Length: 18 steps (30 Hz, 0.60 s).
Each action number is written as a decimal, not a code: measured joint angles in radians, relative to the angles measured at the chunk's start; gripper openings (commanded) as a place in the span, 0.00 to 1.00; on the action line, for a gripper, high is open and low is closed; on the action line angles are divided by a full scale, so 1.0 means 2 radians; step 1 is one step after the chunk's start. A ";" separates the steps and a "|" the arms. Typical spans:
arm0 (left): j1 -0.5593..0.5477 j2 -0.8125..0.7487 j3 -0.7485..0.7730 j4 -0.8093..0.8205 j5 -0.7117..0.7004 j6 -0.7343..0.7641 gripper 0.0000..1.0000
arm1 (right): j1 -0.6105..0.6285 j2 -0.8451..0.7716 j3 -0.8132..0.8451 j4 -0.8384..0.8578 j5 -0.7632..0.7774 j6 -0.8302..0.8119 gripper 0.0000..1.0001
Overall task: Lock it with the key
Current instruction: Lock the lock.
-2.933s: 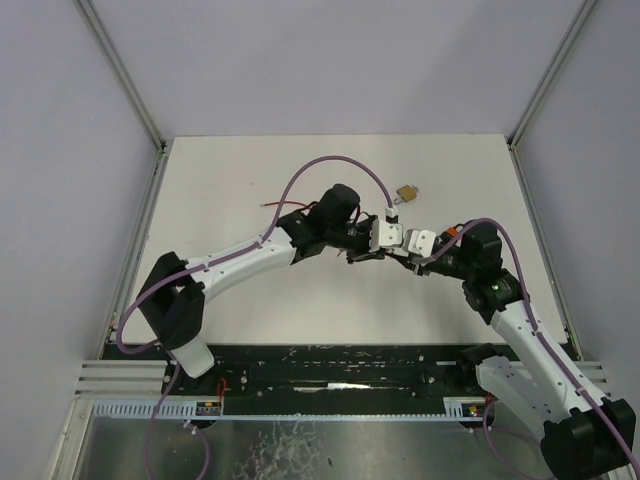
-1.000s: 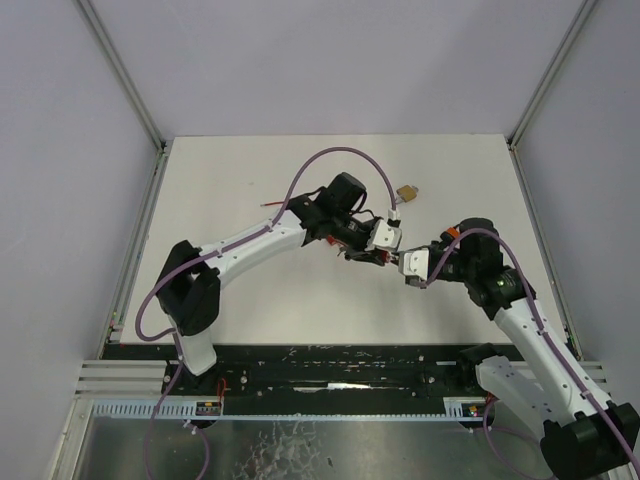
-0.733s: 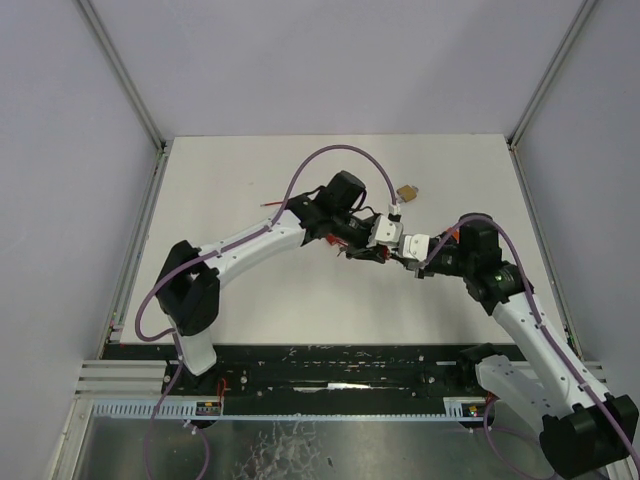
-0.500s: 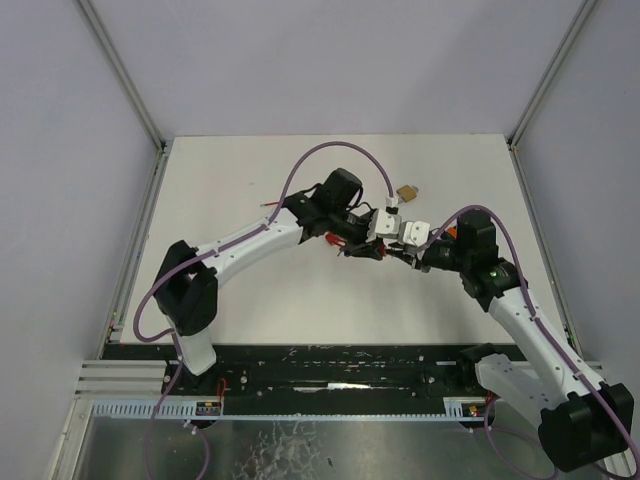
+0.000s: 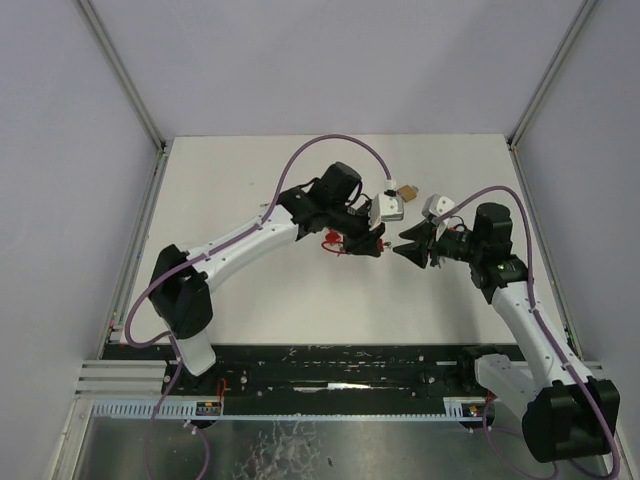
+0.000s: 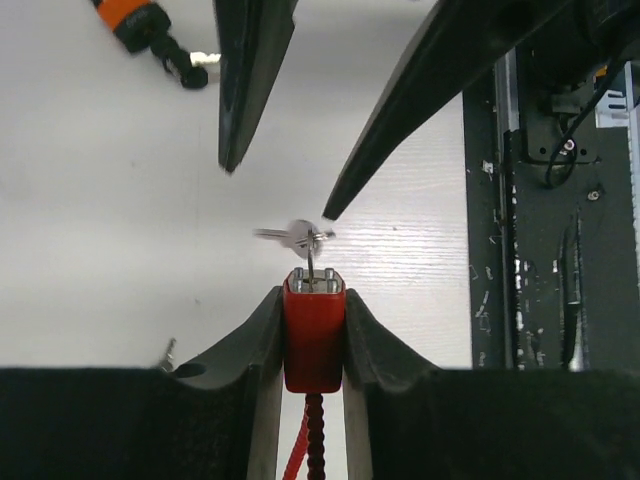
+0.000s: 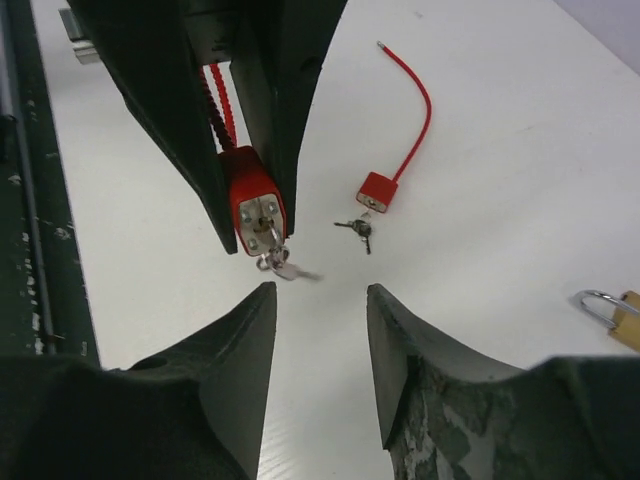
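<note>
— How is the red lock (image 6: 313, 345) held?
— It is clamped by its body in the left gripper (image 6: 313, 300), above the middle of the table (image 5: 230, 180). Its keyhole face is turned toward the right gripper (image 7: 320, 300), whose jaws stand apart with nothing between them.
— And the key (image 6: 297, 236)?
— It hangs at that face on a small ring (image 7: 272, 245), just short of the right fingertips. Whether a blade is seated cannot be told.
— What is called for?
— The key's head, not the ring, should be pinched flat and turned about the keyhole's axis while the lock is braced firmly. Otherwise a slip is likely.
</note>
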 measured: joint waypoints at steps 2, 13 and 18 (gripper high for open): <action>0.000 -0.001 0.005 -0.013 -0.015 -0.027 0.00 | -0.017 0.004 -0.003 0.012 -0.028 0.024 0.52; -0.014 0.000 0.026 -0.188 -0.215 -0.154 0.00 | -0.045 0.054 -0.072 0.121 -0.193 0.025 0.53; -0.036 0.007 0.110 -0.255 -0.263 -0.157 0.00 | 0.002 0.103 -0.091 0.208 -0.195 0.041 0.53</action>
